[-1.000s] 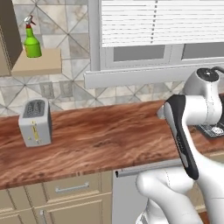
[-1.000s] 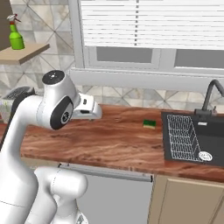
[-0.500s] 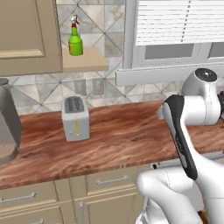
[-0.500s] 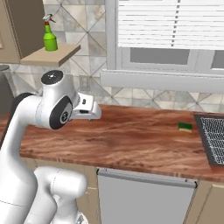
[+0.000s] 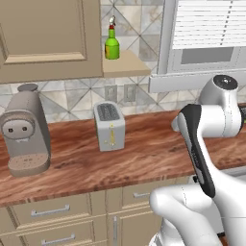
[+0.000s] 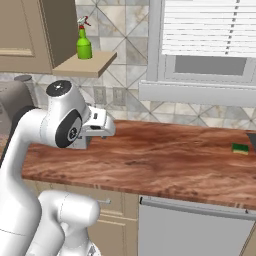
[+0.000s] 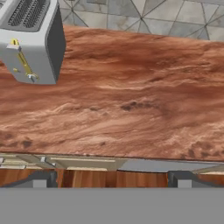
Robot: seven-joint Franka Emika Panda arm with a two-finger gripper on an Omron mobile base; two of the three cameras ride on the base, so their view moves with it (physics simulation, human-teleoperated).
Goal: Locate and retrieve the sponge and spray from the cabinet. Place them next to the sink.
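Observation:
The spray is a green bottle with a red-and-white nozzle. It stands upright on the tan side shelf of the wall cabinet, whose door is shut. From the right, the spray is high up beside the cabinet. The sponge lies flat on the wooden counter far to the right, close to a dark corner of the sink. My gripper is open and holds nothing. It hovers over the counter's front edge, far below the shelf and well left of the sponge.
A grey toaster stands on the counter under the shelf. A coffee machine stands to its left. A window with white blinds fills the wall on the right. Drawers and a dishwasher front sit below the counter.
The whole picture has slid right, so the base has driven left along the counter. The coffee machine and more of the cabinet came into view. The arm's pose and open jaws are unchanged.

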